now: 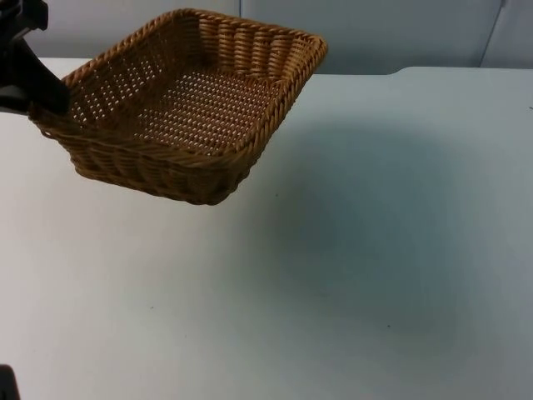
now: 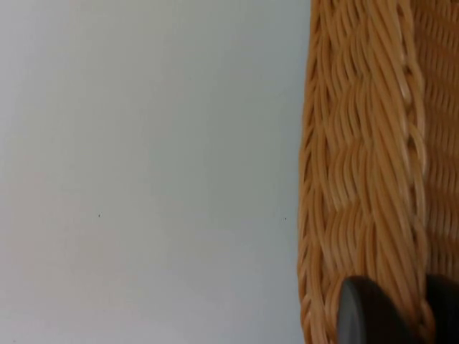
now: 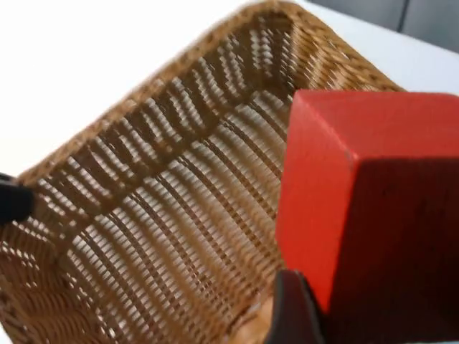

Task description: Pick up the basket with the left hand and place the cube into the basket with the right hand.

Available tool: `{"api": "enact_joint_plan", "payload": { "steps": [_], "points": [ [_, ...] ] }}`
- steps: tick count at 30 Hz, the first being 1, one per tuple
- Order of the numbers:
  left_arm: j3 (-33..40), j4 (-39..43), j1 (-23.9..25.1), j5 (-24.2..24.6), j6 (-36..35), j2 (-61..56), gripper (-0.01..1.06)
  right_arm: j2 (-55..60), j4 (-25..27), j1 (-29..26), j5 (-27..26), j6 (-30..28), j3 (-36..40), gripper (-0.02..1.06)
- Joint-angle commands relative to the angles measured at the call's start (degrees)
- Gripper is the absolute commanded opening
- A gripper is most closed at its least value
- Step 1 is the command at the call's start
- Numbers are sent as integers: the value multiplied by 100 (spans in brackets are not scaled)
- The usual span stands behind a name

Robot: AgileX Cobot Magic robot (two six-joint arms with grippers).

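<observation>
A woven wicker basket (image 1: 187,108) hangs tilted above the white table at the back left. My left gripper (image 1: 46,98) is shut on its left rim; in the left wrist view that gripper (image 2: 405,315) clamps the basket's wall (image 2: 366,165), one black fingertip (image 2: 362,315) outside. My right gripper (image 3: 373,308) is shut on a red cube (image 3: 358,172), held out of the top camera's view. The basket holds nothing.
The white table (image 1: 350,275) stretches wide in front and to the right of the basket, carrying its soft shadow. A grey partition wall (image 1: 400,33) closes the back. A small black part (image 1: 7,383) sits at the near left corner.
</observation>
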Motion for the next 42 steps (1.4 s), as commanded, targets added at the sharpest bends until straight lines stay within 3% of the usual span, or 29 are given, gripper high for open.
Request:
{"api": "enact_joint_plan", "payload": {
  "steps": [1, 4, 12, 17, 25, 42],
  "points": [
    [-40, -196, -5, 106, -3, -83, 0, 85, 131, 36, -257, -128, -172, 0],
    [-40, -196, -5, 106, -3, -83, 0, 139, 238, 36, -318, -308, -201, 0],
    [-40, -170, -5, 106, -3, -83, 0, 799, 1513, 60, -504, -1211, -212, 0],
    [-40, -170, -5, 106, -3, -83, 0, 1169, 1669, 60, -504, -1311, -212, 0],
    [-40, -170, -5, 106, -3, -83, 0, 1428, 2709, 113, -515, -2484, -254, 0],
    [-40, -170, -5, 106, -3, -83, 0, 1455, 2491, 282, -494, -2582, -254, 0]
  ]
}}
